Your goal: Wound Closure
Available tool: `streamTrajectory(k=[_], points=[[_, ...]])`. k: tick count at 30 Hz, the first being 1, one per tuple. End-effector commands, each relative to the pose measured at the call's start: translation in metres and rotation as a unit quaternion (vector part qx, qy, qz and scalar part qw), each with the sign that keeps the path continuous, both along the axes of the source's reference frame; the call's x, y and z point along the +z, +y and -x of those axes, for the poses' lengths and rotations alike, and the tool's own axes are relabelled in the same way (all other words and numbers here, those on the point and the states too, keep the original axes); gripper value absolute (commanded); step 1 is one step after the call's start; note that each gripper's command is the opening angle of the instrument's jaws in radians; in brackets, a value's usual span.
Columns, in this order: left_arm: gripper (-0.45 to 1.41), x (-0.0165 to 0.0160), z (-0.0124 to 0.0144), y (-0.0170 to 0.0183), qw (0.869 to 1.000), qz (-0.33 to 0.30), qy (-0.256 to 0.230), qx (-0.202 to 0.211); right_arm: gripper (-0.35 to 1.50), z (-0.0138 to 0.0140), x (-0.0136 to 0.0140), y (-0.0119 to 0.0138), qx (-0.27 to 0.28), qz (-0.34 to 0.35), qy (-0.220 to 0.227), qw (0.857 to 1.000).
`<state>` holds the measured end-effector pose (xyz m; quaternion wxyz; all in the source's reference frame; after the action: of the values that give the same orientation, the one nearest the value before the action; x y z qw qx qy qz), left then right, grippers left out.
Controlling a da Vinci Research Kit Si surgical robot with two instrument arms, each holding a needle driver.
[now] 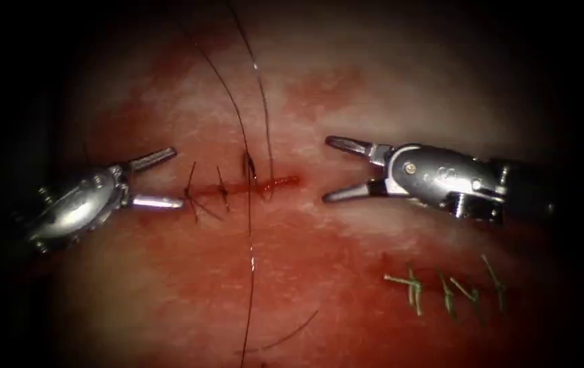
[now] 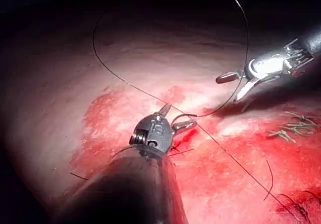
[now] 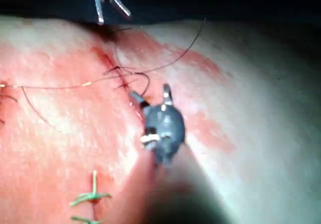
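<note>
The cut (image 1: 274,183) runs across the tissue (image 1: 373,88), with three dark stitches (image 1: 223,189) over its left part and its right end unstitched. Dark thread (image 1: 262,102) rises from the last stitch toward the top and also trails down over the tissue. My left tool (image 1: 172,178) stands at the cut's left end, jaws open and holding nothing; it also appears in its wrist view (image 2: 179,116). Just right of the cut's end, my right tool (image 1: 328,170) is open and holds nothing (image 3: 150,92). A thin dark curve (image 1: 285,336), needle or thread, lies on the tissue below the cut.
A row of green stitches (image 1: 445,289) sits on the tissue at the lower right. Red fluid (image 1: 319,272) stains the tissue around and below the cut. The thread loops wide over the tissue (image 2: 115,78) behind the left tool.
</note>
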<state>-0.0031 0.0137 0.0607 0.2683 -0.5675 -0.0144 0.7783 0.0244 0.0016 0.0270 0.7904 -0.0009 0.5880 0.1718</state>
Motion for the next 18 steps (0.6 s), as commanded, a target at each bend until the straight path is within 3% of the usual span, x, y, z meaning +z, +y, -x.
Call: streamTrajectory(k=[1, 5, 10, 13, 18], points=[[0.31, 0.0006, 0.0004, 0.0005, 1.0, 0.003, 0.006, 0.001, 1.23, -0.0011, 0.0007, 0.0001, 0.0, 0.003, 0.0, 1.0], [0.31, 0.001, 0.0003, 0.0003, 1.0, 0.003, 0.015, -0.001, 1.23, -0.0022, 0.0024, 0.0004, -0.009, 0.023, 0.003, 1.0], [0.32, 0.0008, 0.0004, -0.0001, 1.0, 0.003, 0.017, -0.001, 1.21, -0.0054, 0.0074, 0.001, -0.023, 0.052, 0.029, 0.998], [0.32, 0.0008, 0.0003, -0.0004, 1.0, 0.004, 0.019, 0.0, 1.11, -0.007, 0.0102, 0.0007, -0.023, 0.07, 0.059, 0.996], [0.32, 0.001, 0.0002, -0.0009, 1.0, 0.006, 0.019, 0.002, 0.99, -0.0088, 0.0132, 0.0002, -0.035, 0.082, 0.073, 0.993]])
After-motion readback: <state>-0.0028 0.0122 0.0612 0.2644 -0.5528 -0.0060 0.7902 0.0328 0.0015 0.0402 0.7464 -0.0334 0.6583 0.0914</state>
